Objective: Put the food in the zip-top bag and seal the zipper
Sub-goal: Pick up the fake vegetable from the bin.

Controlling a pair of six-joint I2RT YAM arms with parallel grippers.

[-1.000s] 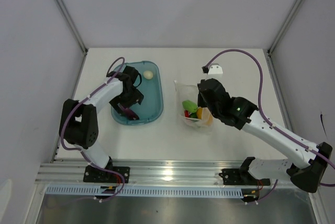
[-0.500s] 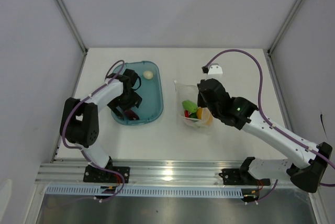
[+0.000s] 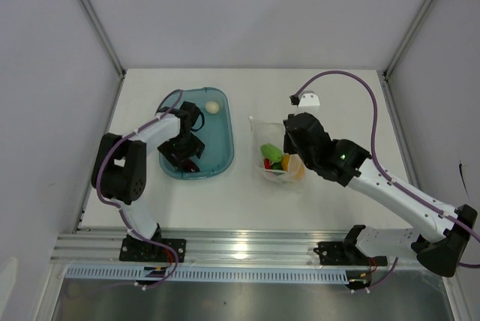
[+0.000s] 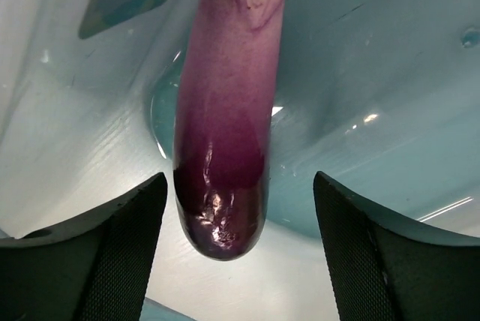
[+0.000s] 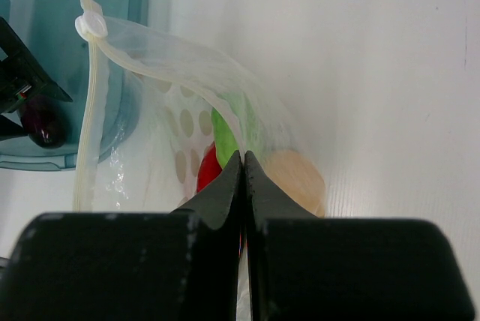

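The purple piece (image 4: 225, 111) lies in the teal tub (image 3: 219, 148). My left gripper (image 4: 240, 186) straddles its dark end, open, with a gap on each side. Seen from above, the left gripper (image 3: 183, 157) is low in the tub's near half and the white ball (image 3: 213, 107) rests at the far end. My right gripper (image 5: 244, 157) is shut on the upper lip of the zip-top bag (image 5: 180, 126), holding its mouth open. Inside are a green pod (image 5: 225, 130), a red chili (image 5: 208, 171) and a yellow-orange piece (image 5: 296, 175). The zipper (image 5: 88, 126) hangs on the left.
A small white block (image 3: 308, 99) on a purple cable sits at the back right. The aluminium rail (image 3: 240, 250) runs along the near edge. Grey walls close in the table on the left, back and right.
My left gripper has moved down into the tub and settled over the purple piece, its jaws narrowing slightly. The right arm and the bag have not moved.
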